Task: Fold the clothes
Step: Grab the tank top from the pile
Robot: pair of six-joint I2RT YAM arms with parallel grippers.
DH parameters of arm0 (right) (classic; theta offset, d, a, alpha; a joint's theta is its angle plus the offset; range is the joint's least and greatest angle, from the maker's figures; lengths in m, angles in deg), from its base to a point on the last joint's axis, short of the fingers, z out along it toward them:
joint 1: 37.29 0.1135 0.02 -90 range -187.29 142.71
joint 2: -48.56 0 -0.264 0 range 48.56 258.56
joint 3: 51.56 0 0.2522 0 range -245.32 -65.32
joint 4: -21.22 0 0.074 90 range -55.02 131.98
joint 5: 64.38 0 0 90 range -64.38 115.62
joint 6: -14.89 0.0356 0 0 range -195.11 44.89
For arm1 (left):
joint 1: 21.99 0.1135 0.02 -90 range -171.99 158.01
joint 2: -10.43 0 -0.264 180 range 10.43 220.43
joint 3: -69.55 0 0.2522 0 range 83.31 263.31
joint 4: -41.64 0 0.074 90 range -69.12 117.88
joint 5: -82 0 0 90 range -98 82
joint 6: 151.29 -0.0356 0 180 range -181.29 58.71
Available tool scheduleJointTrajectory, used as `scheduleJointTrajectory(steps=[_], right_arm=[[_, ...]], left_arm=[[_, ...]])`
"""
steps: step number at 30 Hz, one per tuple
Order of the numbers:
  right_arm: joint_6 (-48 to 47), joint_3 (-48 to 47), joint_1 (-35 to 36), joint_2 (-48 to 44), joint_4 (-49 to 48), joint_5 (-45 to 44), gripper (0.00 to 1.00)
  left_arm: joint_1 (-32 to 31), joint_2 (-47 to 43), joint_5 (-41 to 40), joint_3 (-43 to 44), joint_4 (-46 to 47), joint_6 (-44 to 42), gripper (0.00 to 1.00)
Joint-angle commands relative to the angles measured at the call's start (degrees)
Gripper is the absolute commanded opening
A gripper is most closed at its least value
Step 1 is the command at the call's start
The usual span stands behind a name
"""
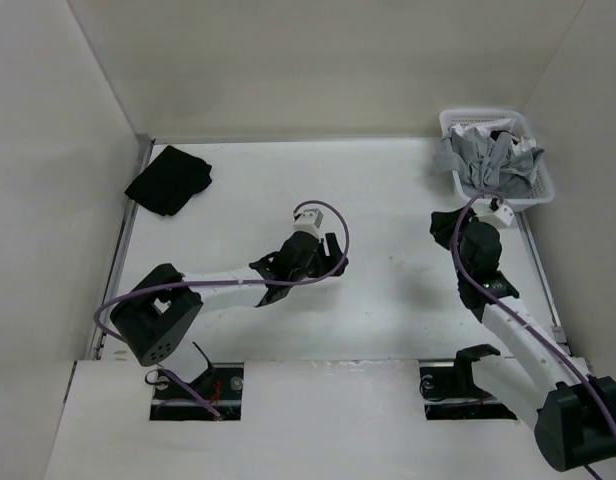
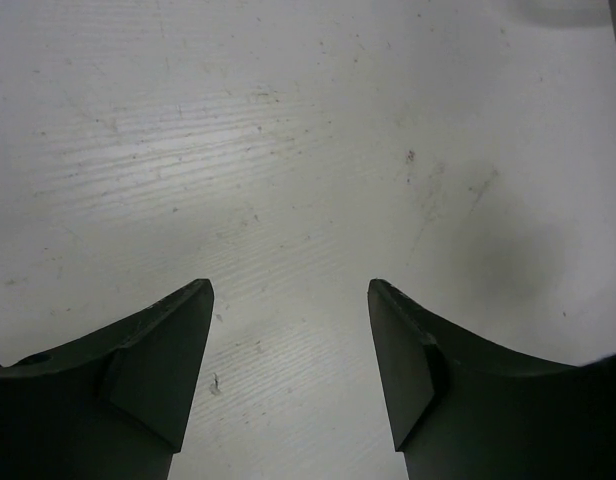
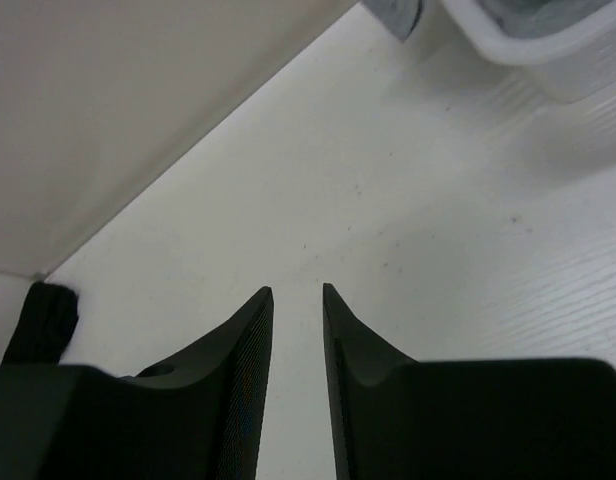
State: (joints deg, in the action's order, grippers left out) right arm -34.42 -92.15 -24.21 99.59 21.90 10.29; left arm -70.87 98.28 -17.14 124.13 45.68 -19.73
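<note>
Now, left gripper (image 2: pixel 288 290): spread wide, empty, table (image 2: pixel 288 120) beneath the fingers.
right gripper (image 3: pixel 296 292): narrow gap, nothing held.
grey shirt (image 1: pixel 480 162): in basket (image 1: pixel 450 122), ahead-right of right fingers.

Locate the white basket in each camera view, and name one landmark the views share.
Top external: white basket at the upper right.
Left wrist: not in it.
Right wrist: basket in the top right corner, cut by the frame.
Shared landmark: the white tabletop, in all three.
</note>
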Motion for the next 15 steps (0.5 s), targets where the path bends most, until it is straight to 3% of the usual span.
scheduleJointTrajectory(steps=[1,3,5,6,7,10,13,15], right_arm=[[-1.1,-5.7,-3.5,0.7,3.1,-3.4,0.31],[-1.3,-7.4,-6.1,1.8,3.8,-3.6,0.28],[-1.3,-9.7,-8.6,3.7,4.5,-3.6,0.15],[-1.3,-11.6,-11.0,5.6,5.3,-3.7,0.03],[-1.1,-13.5,-13.1,7.3,6.3,-3.7,0.0],[-0.6,-19.6,-19.9,15.0,7.0,-5.6,0.0],[0.6,-26.7,-26.7,25.3,7.2,-5.9,0.12],[1.5,-31.9,-30.6,32.3,7.7,-4.5,0.27]], left_arm=[[-2.0,-2.0,4.5,-1.4,5.7,0.0,0.61],[-3.0,-1.5,4.9,-2.8,7.7,-1.1,0.59],[-3.8,-1.7,5.3,-4.6,10.9,-2.0,0.54],[-4.1,-2.2,5.5,-5.7,12.9,-2.4,0.45],[-4.3,-2.6,5.5,-6.4,14.4,-2.6,0.38],[-4.3,-4.3,5.3,-8.2,15.9,-3.2,0.13],[-3.5,-5.5,4.7,-9.0,16.1,-4.5,0.11],[-3.0,-5.2,4.3,-9.4,16.4,-4.8,0.13]])
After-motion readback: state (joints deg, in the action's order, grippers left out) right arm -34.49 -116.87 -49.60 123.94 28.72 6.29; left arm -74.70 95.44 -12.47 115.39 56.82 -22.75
